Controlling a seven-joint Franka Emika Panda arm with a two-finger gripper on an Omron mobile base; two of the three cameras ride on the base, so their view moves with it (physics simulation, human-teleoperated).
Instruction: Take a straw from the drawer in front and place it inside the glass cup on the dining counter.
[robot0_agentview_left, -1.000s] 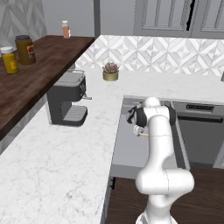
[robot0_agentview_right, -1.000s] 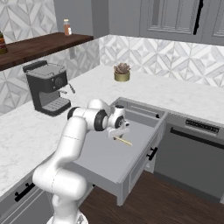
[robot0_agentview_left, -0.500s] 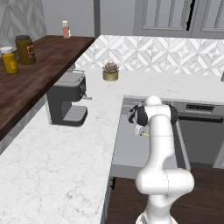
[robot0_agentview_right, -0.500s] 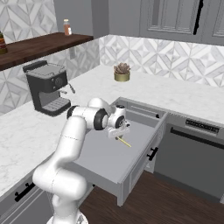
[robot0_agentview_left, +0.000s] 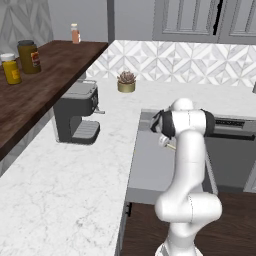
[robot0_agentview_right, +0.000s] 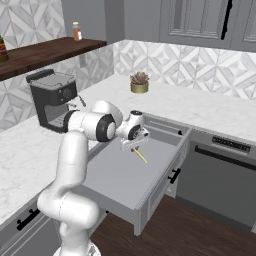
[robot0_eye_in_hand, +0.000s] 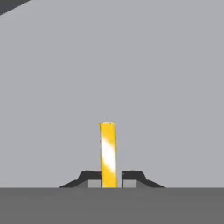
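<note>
Straw pinched, already being lifted.
My gripper seemingly holds the straw up off the drawer floor; it points to 12 o'clock.

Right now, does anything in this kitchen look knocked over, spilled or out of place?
Nothing stands out. The drawer is pulled open and the gripper is down in it, its fingertips on either side of the yellow straw. The coffee machine and potted plant stand upright.
</note>
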